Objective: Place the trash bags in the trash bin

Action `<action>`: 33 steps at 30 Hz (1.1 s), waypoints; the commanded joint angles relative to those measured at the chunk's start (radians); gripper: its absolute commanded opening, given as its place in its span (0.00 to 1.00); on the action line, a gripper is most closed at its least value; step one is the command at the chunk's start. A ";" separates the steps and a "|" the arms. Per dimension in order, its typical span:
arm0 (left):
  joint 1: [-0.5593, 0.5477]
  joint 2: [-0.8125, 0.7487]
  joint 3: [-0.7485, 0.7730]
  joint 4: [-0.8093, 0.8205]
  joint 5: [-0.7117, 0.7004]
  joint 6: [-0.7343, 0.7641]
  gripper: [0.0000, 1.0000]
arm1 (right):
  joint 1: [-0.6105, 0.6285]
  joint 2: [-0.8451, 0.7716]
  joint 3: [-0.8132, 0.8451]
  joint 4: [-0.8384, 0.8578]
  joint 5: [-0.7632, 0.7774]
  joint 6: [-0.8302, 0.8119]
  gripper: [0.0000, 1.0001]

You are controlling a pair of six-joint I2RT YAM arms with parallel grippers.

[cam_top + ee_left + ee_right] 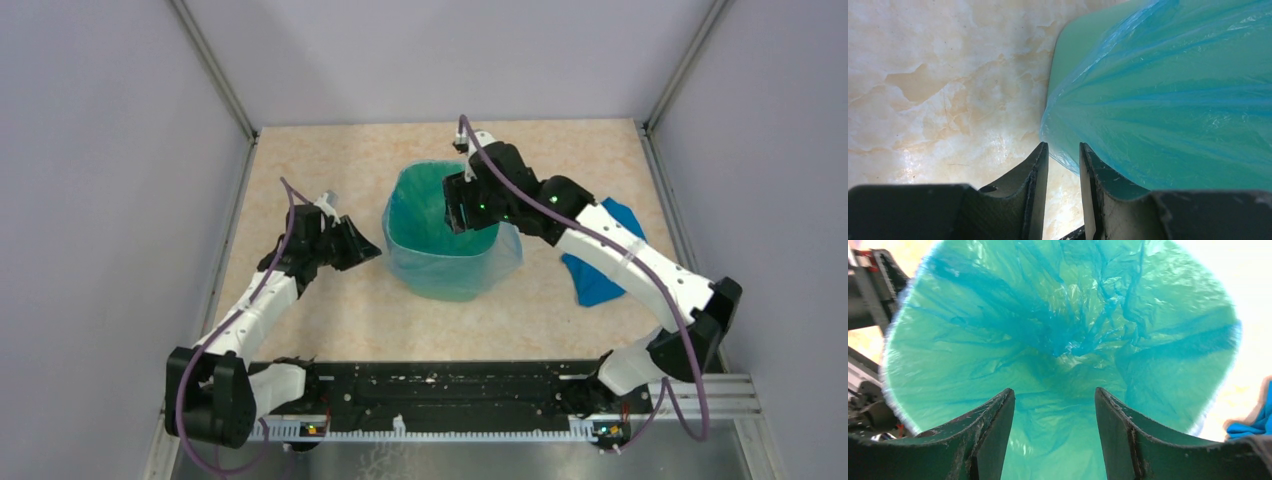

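The mint-green trash bin (397, 228) stands upright mid-table. The light blue trash bag (503, 262) lines its inside and drapes over the rim and down the outer walls. My right gripper (460, 216) hangs over the far right of the bin's mouth, open and empty. Its wrist view looks down between the fingers (1054, 390) into the crinkled bag lining (1063, 325). My left gripper (370, 250) sits just left of the bin, low, with a narrow gap (1064, 146) and nothing in it. The bag's hem (1173, 100) hangs just beyond its tips, over the bare bin wall (1073, 45).
A folded blue cloth (600, 262) lies on the table right of the bin, partly under my right arm; it also shows in the right wrist view (1254, 424). Grey walls close in the table on the left, right and back. The black arm rail (440, 392) runs along the near edge.
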 commanded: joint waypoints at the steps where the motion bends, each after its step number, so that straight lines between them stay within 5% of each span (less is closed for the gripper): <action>1: -0.003 0.017 0.042 0.048 0.022 0.008 0.35 | 0.005 -0.122 0.023 0.025 0.043 0.020 0.61; 11: -0.003 0.008 0.062 0.024 0.022 0.031 0.33 | 0.003 -0.386 -0.181 -0.021 0.239 0.106 0.58; 20: -0.005 0.009 0.077 0.032 0.046 0.028 0.29 | -0.003 -0.561 -0.404 -0.061 0.388 0.229 0.38; 28: -0.029 0.031 0.068 0.058 0.054 0.020 0.19 | -0.052 -0.526 -0.632 0.148 0.345 0.269 0.10; 33: -0.054 0.062 0.063 0.105 0.063 0.003 0.17 | -0.082 -0.481 -0.695 0.322 0.267 0.267 0.07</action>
